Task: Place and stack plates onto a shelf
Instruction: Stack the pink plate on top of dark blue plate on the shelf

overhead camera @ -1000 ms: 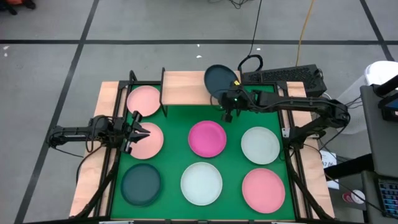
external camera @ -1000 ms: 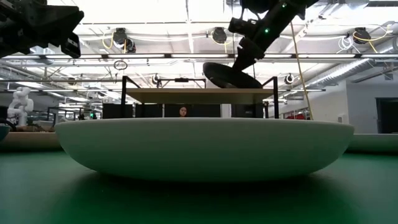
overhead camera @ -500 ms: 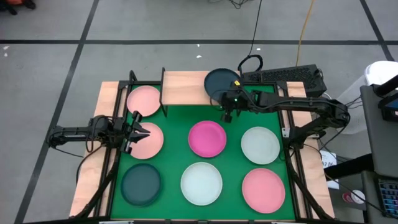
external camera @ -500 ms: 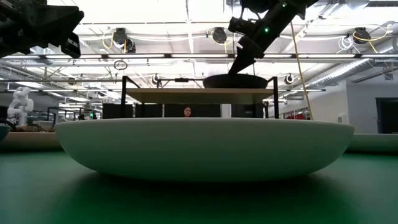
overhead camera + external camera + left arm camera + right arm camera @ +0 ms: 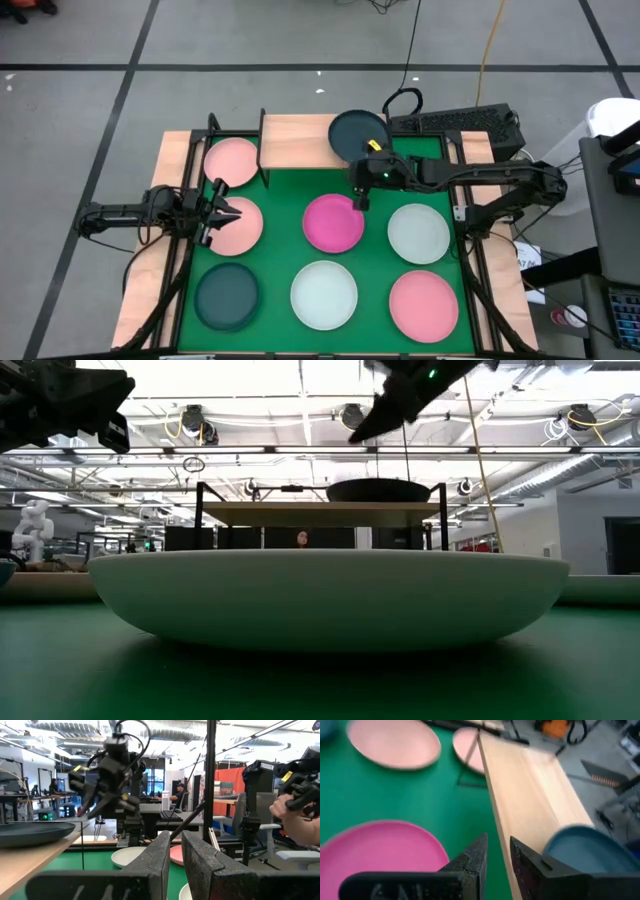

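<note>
- Right claw [image 5: 357, 200] hangs above the far rim of the magenta plate [image 5: 334, 223], just off the shelf's front edge; its fingers [image 5: 470, 857] sit close together with only a thin gap and hold nothing.
- Its being so near the dark teal plate [image 5: 358, 132] suggests that plate is its delivery; the plate lies flat on the right end of the shelf [image 5: 295, 140], slightly overhanging the end, so it may want nudging inward.
- Wooden shelf top is otherwise bare, with room beside the teal plate for a second stack.
- Left claw [image 5: 222, 208] is at the near-left edge of a light pink plate [image 5: 238, 226] on the green mat [image 5: 370, 290], fingers [image 5: 157, 852] nearly together; I cannot tell whether it pinches the rim.
- Another light pink plate [image 5: 232, 160] lies left of the shelf.
- Waiting flat on the mat, well apart for easy rim grasps: a whitish plate [image 5: 418, 232], a second whitish plate [image 5: 324, 294], a pink plate [image 5: 424, 305] and a second teal plate [image 5: 227, 295].
</note>
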### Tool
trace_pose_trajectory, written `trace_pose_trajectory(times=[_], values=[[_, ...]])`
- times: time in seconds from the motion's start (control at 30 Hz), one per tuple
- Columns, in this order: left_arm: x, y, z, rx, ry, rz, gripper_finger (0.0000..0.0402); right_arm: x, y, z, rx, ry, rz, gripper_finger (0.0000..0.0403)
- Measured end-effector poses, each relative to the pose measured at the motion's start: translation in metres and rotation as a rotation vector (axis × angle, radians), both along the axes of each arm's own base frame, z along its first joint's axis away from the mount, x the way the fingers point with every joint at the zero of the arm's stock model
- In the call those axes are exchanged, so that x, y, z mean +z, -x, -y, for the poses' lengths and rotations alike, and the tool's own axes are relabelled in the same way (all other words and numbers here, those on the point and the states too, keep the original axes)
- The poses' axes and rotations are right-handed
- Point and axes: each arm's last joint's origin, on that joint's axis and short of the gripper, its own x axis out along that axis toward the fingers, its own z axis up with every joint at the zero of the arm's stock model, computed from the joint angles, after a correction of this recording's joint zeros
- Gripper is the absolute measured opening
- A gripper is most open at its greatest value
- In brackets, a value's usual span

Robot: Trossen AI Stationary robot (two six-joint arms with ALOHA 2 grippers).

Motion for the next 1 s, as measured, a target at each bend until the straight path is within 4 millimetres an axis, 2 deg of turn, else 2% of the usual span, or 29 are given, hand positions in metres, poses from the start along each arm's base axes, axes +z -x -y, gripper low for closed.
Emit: trace_pose_trajectory(times=[0.1, 0.23, 0.43, 0.6, 0.73, 1.0], values=[[0.0, 0.0, 0.0, 0.0, 0.0, 0.0, 0.0056, 0.012, 0.01, -0.016, 0.04, -0.01, 0.067, 0.0068], [0.0, 0.0, 0.0, 0.0, 0.0, 0.0, 0.0056, 0.016, 0.037, -0.039, 0.115, -0.02, 0.175, 0.0068], [0.0, 0.0, 0.0, 0.0, 0.0, 0.0, 0.0056, -0.005, 0.087, -0.057, 0.183, -0.077, 0.406, 0.0068], [0.0, 0.0, 0.0, 0.0, 0.0, 0.0, 0.0056, -0.021, 0.115, -0.06, 0.218, -0.096, 0.583, 0.0068], [0.0, 0.0, 0.0, 0.0, 0.0, 0.0, 0.0056, -0.025, 0.125, -0.062, 0.247, -0.07, 0.654, 0.0068], [0.0, 0.0, 0.0, 0.0, 0.0, 0.0, 0.0056, -0.022, 0.127, -0.062, 0.269, 0.016, 0.666, 0.0068]])
